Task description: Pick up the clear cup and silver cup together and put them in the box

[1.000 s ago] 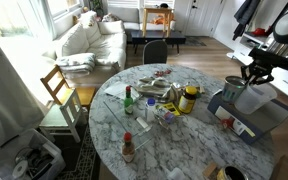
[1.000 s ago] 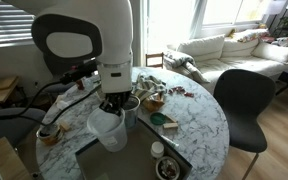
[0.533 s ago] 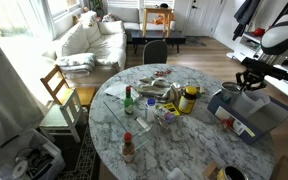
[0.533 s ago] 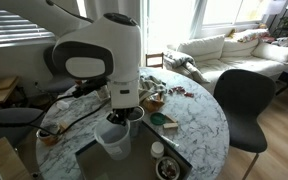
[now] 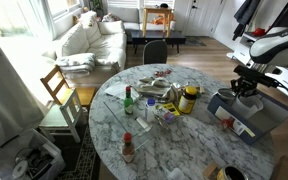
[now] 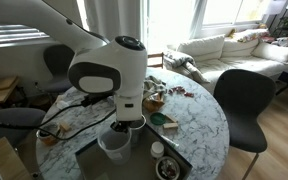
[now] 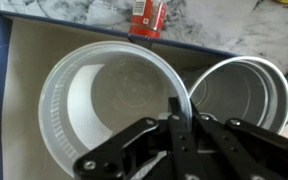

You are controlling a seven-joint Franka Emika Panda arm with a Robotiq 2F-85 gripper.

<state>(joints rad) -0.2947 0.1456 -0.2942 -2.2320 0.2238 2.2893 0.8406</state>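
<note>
In the wrist view the pincer [image 7: 175, 112] reaches up from the lower edge of the frame. Its dark fingers [image 7: 170, 128] are drawn together at mid-frame, clamping the touching walls of two cups. The clear cup [image 7: 104, 105] fills the left and centre of the frame, with its round rim to the left of the fingers. The silver cup [image 7: 241, 95] sits at the right, with its rim pressed against the clear one at the pinch. Both lie over the pale grey inside of the box [image 7: 22, 70], whose dark blue edge runs across the upper part of the frame. Whether they rest on its floor cannot be told. Beyond that edge, at top centre, a red container [image 7: 147, 18] stands on the marble surface [image 7: 219, 22]; its label is too blurred to read.

In an exterior view the pincer [image 5: 246, 92] hangs low over the box [image 5: 256, 120] at the right of the frame. A yellow jar [image 5: 188, 100] stands left of it, its label unreadable.

In an exterior view the clear cup [image 6: 114, 146] hangs directly under the pincer [image 6: 125, 123] at lower centre, down in the box [image 6: 89, 160].
</note>
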